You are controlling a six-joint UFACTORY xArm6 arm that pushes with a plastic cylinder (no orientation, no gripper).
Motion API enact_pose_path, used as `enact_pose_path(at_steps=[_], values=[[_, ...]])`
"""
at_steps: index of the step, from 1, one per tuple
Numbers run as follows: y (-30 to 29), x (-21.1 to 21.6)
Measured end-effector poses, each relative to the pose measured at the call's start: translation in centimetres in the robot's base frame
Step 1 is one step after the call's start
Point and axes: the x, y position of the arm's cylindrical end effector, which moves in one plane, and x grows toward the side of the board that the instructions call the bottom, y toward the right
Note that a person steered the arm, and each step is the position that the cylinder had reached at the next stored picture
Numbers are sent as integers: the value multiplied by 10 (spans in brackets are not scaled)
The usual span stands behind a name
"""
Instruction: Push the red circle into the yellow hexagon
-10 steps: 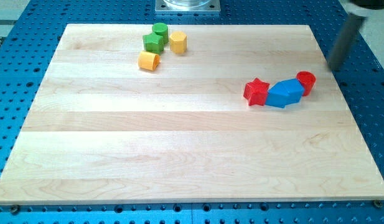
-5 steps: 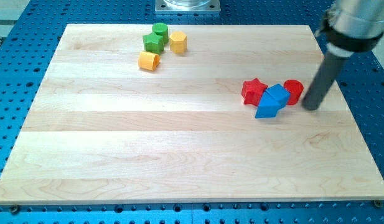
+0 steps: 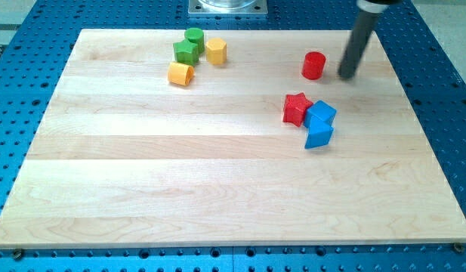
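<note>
The red circle (image 3: 313,65) stands on the wooden board toward the view's upper right. My tip (image 3: 345,76) is just to its right, a small gap apart. The yellow hexagon (image 3: 216,51) sits at the view's upper left-centre, well to the left of the red circle. The rod rises from the tip toward the view's top right.
A green circle (image 3: 193,36) and a green star (image 3: 186,51) sit beside the yellow hexagon, with a yellow block (image 3: 180,74) below them. A red star (image 3: 297,109) and two blue blocks (image 3: 319,125) lie below the red circle. The board (image 3: 142,181) rests on a blue perforated table.
The red circle has moved up and to the left, away from the red star and blue blocks. My tip moved up and left with it. The blue blocks and red star shifted slightly left.
</note>
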Motion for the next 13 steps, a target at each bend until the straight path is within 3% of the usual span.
enact_pose_path(at_steps=[1, 2, 3, 5, 6, 8, 9, 11, 12, 13], values=[[-89, 7], [-99, 17], [-10, -5], [-121, -16], [-116, -2], [-129, -44], [-145, -25], [-123, 22], [-197, 46], [-177, 32]])
